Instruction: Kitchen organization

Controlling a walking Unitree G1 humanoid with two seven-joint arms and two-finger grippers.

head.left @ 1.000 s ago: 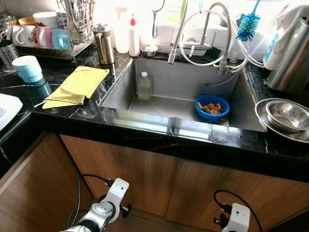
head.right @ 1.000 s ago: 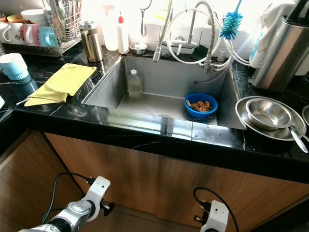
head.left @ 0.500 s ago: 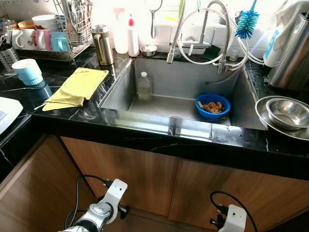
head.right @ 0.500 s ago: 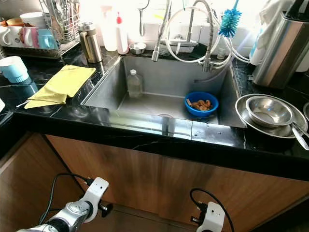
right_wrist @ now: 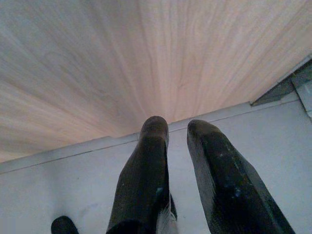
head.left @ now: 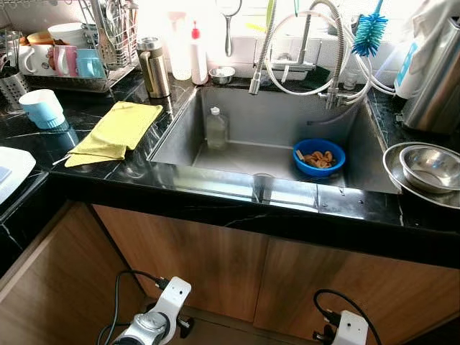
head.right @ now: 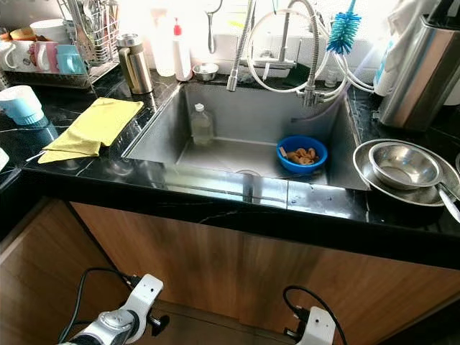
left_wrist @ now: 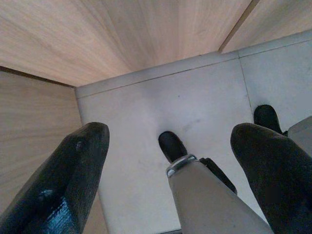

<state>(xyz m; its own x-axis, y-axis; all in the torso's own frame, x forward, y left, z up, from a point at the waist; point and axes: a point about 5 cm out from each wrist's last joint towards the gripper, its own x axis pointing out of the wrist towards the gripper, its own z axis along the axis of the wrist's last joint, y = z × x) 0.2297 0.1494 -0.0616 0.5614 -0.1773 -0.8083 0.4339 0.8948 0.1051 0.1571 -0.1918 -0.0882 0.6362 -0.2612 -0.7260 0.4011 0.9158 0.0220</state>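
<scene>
Left wrist view shows the left gripper [left_wrist: 168, 170] with its black fingers [left_wrist: 68, 180] spread wide over pale floor tiles, holding nothing. The right gripper [right_wrist: 178, 170], fingers nearly together with a narrow gap, hangs beside the wooden cabinet door [head.left: 215, 266]. Up in the steel sink [head.left: 237, 162] sit a clear plastic bottle [head.left: 215, 128] and a blue bowl of scraps [head.left: 318, 157] (both untouched). A careless reach risks tipping the bowl, or clipping the looped faucet hoses [head.left: 316, 50].
</scene>
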